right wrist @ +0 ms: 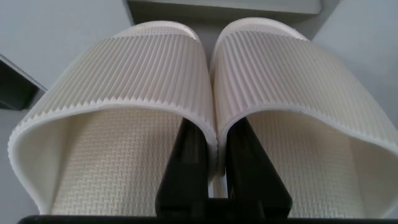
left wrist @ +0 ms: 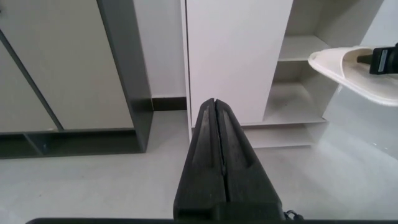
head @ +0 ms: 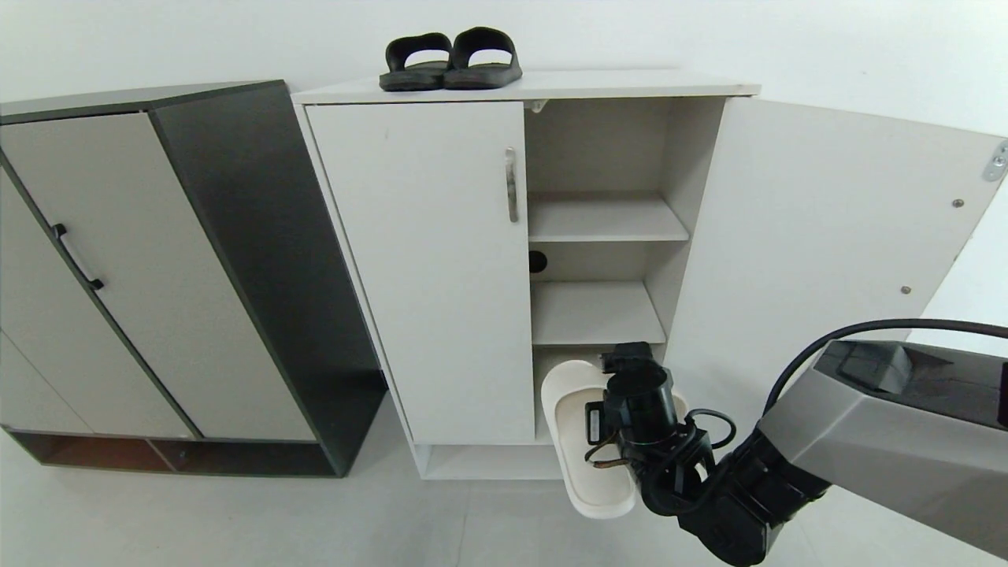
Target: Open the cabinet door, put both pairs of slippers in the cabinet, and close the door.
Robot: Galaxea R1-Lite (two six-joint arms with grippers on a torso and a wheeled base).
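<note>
Before the open cabinet (head: 630, 83), we are holding the white slippers (head: 568, 453) pinched in the right gripper (right wrist: 216, 134), aiming level for the bottom shelf (left wrist: 291, 102)

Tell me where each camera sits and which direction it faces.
Head view: high on the robot, looking down at the white cabinet, its right door open; the right arm shows.
Left wrist view: low, facing the cabinet's base over the shut left gripper.
Right wrist view: behind the right gripper, clamped on the white slippers.
Shared: all three show the white slippers.
</note>
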